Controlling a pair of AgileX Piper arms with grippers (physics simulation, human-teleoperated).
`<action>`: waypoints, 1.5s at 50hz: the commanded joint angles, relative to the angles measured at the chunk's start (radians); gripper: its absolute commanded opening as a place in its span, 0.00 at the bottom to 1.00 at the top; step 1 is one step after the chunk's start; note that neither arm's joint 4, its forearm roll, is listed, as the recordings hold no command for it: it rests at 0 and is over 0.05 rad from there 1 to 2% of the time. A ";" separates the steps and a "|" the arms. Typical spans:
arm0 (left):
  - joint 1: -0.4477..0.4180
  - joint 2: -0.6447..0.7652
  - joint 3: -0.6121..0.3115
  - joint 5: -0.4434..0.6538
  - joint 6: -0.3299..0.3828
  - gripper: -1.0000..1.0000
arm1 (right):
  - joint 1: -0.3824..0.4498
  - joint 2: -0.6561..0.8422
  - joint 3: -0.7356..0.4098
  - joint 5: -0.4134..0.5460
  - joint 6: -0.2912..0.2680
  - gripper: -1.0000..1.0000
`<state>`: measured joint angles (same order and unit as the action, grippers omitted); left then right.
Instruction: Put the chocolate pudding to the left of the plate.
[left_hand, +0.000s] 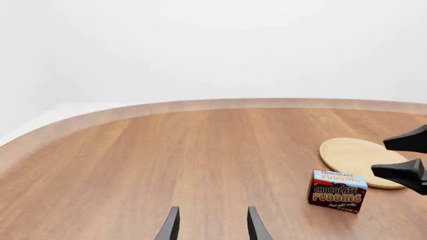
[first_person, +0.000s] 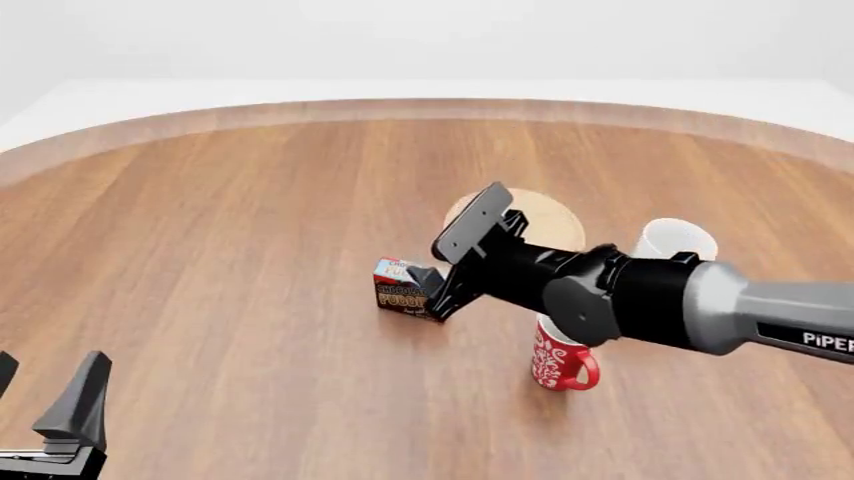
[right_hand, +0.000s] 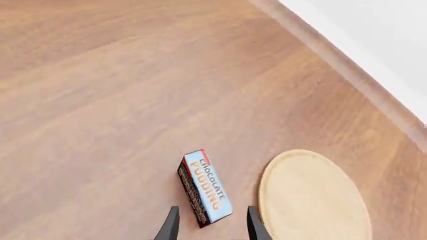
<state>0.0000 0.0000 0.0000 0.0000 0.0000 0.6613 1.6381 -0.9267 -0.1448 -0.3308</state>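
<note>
- Broadly, the table (first_person: 227, 250) is wide bare wood here, so nothing crowds the approach from the left or the near side.
- On the right arm (first_person: 694, 305), a steep downward reach has the forearm passing over the red patterned mug (first_person: 561, 362) and just beside the white mug (first_person: 674, 240); any retreat should rise first so the elbow does not clip either.
- As for the plate (right_hand: 312, 197), it lies just beyond and to the right of the box in the front view, close by but seemingly not touching.
- Next, the chocolate pudding (right_hand: 205, 187) stands on the table just left of the plate's near edge, blue top up, so it looks to be about where the task wants it.
- At the right gripper (right_hand: 212, 225), the fingers are parted wider than the box and carry nothing; the wrist view shows the box's end lying between the two tips.
- If the box is to be gripped, I would lower squarely over its narrow faces; if it is being left, lift straight up so neither tip drags it toward the plate.
- Smallest in view, the left gripper (left_hand: 212, 224) hangs low at the near left, fingers apart and empty, well apart from everything.
</note>
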 joint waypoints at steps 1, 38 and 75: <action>0.000 0.000 0.000 0.000 0.000 1.00 | -0.004 0.060 0.019 -0.048 0.012 1.00; 0.000 0.000 0.000 0.000 0.000 1.00 | -0.027 0.181 -0.037 -0.087 0.022 1.00; 0.000 0.000 0.000 0.000 0.000 1.00 | -0.069 0.321 -0.083 -0.137 0.049 1.00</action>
<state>0.0000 0.0000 0.0000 0.0000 0.0000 0.6032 1.9326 -1.0039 -0.2687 -0.2884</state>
